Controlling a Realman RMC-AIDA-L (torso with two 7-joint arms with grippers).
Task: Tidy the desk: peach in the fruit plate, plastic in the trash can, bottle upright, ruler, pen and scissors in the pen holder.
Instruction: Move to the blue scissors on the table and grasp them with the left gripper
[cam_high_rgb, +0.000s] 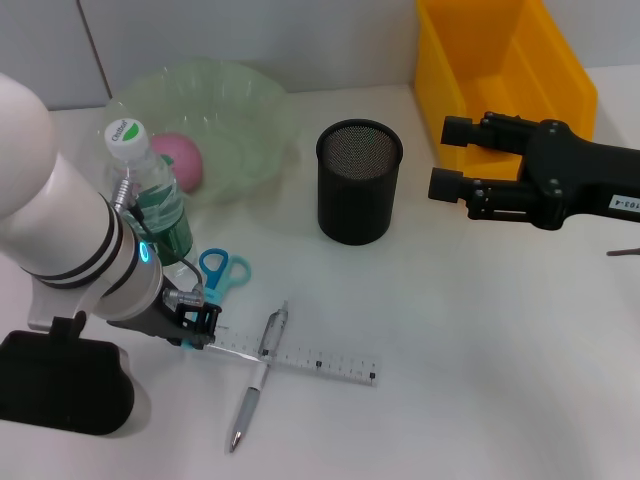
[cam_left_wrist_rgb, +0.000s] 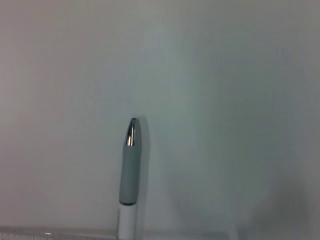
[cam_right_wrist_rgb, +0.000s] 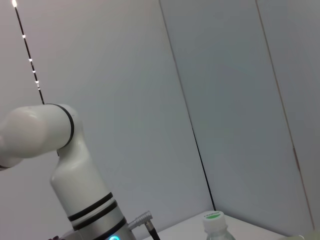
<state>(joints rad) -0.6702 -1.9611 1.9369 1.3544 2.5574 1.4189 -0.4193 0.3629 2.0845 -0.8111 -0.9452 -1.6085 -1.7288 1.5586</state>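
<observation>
A white table (cam_high_rgb: 480, 360) spans the head view. At its far right edge a thin dark object (cam_high_rgb: 622, 253) pokes in, too little of it visible to identify. Grey wall panels (cam_right_wrist_rgb: 225, 100) with dark seams stand behind

Your left arm (cam_high_rgb: 60, 230) is showing as a fat white glossy cylinder with two thin black bands near the wrist, a small cyan light glowing just past them. A grey cable is running along the wrist into the black left hand (cam_high_rgb: 195, 325). Your right arm (cam_high_rgb: 590, 185) is showing matte black throughout, carrying a small white label with dark print; the right hand (cam_high_rgb: 447, 158) is ending in two blunt black fingers.
</observation>
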